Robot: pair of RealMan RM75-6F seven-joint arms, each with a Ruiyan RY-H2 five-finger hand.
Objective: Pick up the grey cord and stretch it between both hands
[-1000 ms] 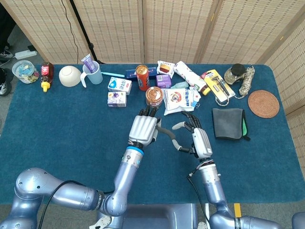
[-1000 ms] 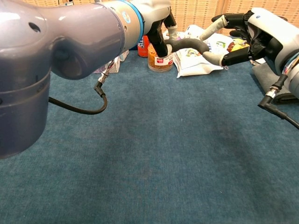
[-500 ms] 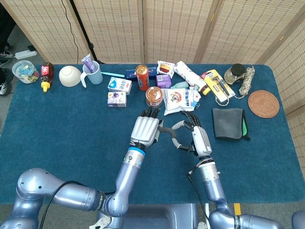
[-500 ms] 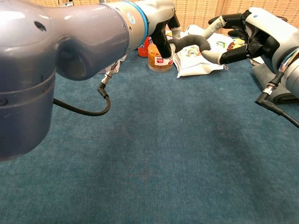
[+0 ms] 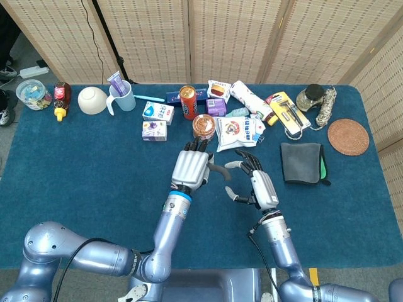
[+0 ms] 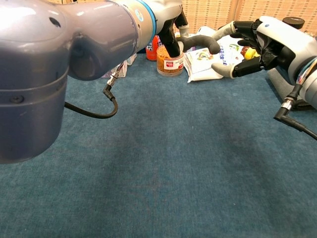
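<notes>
The grey cord (image 5: 218, 169) is a short thick piece sticking out to the right of my left hand (image 5: 191, 167), which grips one end of it a little above the blue table. In the chest view the cord (image 6: 200, 40) arches from the left hand (image 6: 171, 29) and its free end hangs in the air. My right hand (image 5: 255, 182) hovers just right of that end, fingers spread and holding nothing. In the chest view a small gap shows between the cord's tip and the right hand (image 6: 265, 42).
Just behind the hands stand an orange-lidded jar (image 5: 203, 126) and a white snack bag (image 5: 238, 131). Boxes, a can and a mug line the table's back. A dark folded cloth (image 5: 302, 162) and a round woven mat (image 5: 347, 136) lie to the right.
The cord bridged both hands half a second ago. Now its right end is free, and the right hand has opened and moved very slightly to the left. The left hand has barely moved.
</notes>
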